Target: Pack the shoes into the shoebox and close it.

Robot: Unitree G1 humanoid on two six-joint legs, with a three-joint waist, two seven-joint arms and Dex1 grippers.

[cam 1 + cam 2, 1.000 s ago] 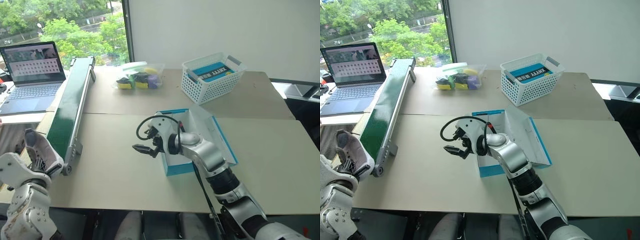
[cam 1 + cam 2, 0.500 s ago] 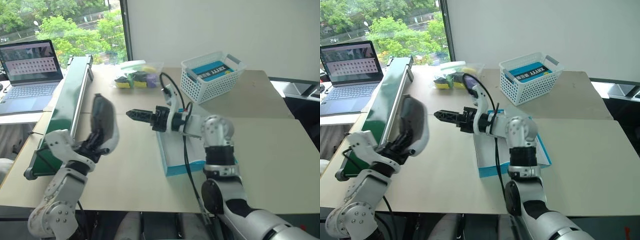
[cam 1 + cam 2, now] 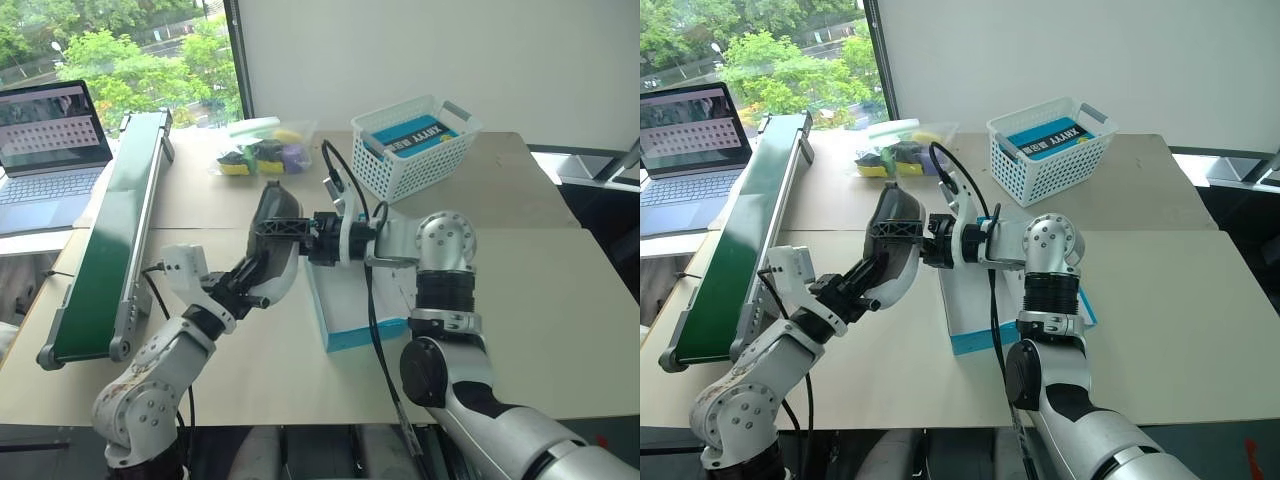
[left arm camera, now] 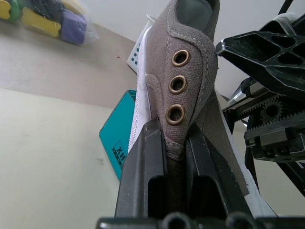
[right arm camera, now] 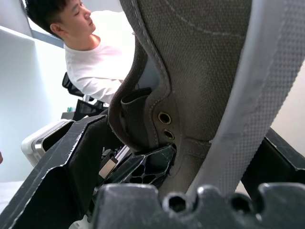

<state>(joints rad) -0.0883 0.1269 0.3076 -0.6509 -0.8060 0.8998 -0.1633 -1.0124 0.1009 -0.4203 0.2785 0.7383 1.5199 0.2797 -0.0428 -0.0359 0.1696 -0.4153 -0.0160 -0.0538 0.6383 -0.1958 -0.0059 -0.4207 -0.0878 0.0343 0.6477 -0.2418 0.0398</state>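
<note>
The left hand (image 4: 169,157) gripped a shoe (image 3: 275,245) above the tabletop (image 3: 540,330); the right hand (image 3: 285,227) stood spread wide around its sole, beside the shoebox (image 3: 350,325)

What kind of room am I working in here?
Likely an office or lab test area: a laptop by a big window, a green conveyor on plain tables, a basket of supplies.

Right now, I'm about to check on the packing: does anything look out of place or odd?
Only that the shoe is in mid-air, not in the shoebox. The left claw is shut on its side by the eyelets, and the right claw stands open around it, as in a handover. Nothing looks spilled or damaged.
</note>
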